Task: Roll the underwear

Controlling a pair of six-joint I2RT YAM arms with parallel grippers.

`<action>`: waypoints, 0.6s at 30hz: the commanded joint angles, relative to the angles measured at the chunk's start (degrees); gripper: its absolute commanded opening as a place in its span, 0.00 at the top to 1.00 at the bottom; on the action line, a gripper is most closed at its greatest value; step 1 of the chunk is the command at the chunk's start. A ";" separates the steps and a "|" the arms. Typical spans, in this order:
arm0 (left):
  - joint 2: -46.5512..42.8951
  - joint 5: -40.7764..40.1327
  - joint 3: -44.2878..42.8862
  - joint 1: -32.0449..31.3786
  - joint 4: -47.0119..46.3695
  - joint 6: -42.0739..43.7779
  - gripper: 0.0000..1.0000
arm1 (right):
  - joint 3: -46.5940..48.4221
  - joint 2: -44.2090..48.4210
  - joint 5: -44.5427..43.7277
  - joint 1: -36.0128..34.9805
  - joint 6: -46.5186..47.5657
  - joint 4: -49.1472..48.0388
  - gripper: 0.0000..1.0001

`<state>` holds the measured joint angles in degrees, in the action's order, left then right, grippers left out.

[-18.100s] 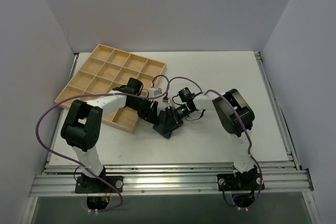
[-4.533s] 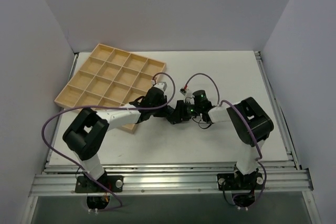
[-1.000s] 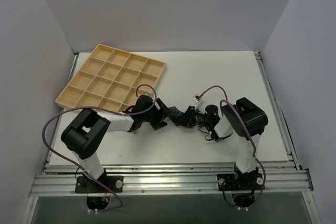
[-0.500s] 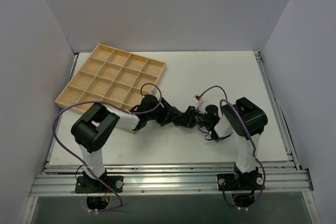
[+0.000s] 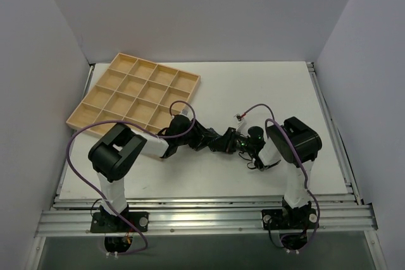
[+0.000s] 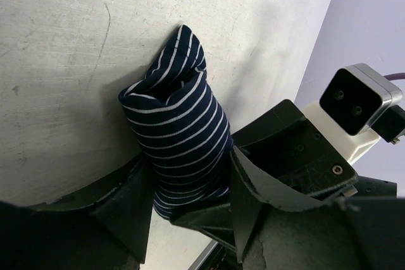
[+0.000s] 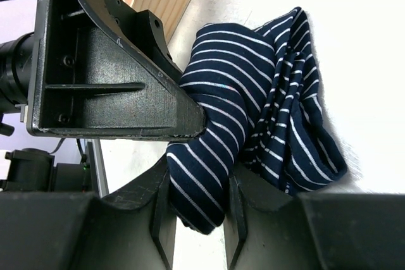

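The underwear (image 6: pixel 179 134) is a tight roll of navy cloth with thin white stripes, lying on the white table between my two grippers. In the top view it (image 5: pixel 220 139) is mostly hidden by the fingers. My left gripper (image 6: pixel 188 161) comes from the left, one finger against each side of the roll. My right gripper (image 7: pixel 197 183) comes from the right and is shut on a thick fold of the same cloth (image 7: pixel 253 93). Both grippers (image 5: pixel 212 140) (image 5: pixel 231 143) meet at mid table.
A wooden tray (image 5: pixel 158 66) of square cells lies at the back left, its near corner close to the left arm. A left gripper finger (image 7: pixel 114 80) fills the right wrist view's left side. The right wrist's camera housing (image 6: pixel 359 99) shows behind the roll.
The left gripper has slid right up to the roll and its jaws have narrowed onto it. The right gripper has moved and turned, still holding the cloth.
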<state>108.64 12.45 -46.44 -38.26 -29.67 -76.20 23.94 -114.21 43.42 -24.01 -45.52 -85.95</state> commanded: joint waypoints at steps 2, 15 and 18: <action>2.89 -2.60 -0.76 -0.59 -1.00 0.36 0.81 | -2.85 -2.16 3.08 -1.57 2.36 14.05 0.67; 0.52 -2.69 0.64 0.47 0.93 0.88 0.98 | -0.56 16.65 -7.90 -1.48 11.06 47.00 0.45; 0.26 -2.87 0.91 0.47 1.02 0.97 0.98 | -0.65 18.93 -11.16 -1.65 9.57 49.56 0.45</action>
<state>108.95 14.11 -46.33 -38.76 -30.26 -77.12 25.21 -96.20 36.82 -25.28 -38.44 -54.63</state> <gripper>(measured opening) 0.460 0.541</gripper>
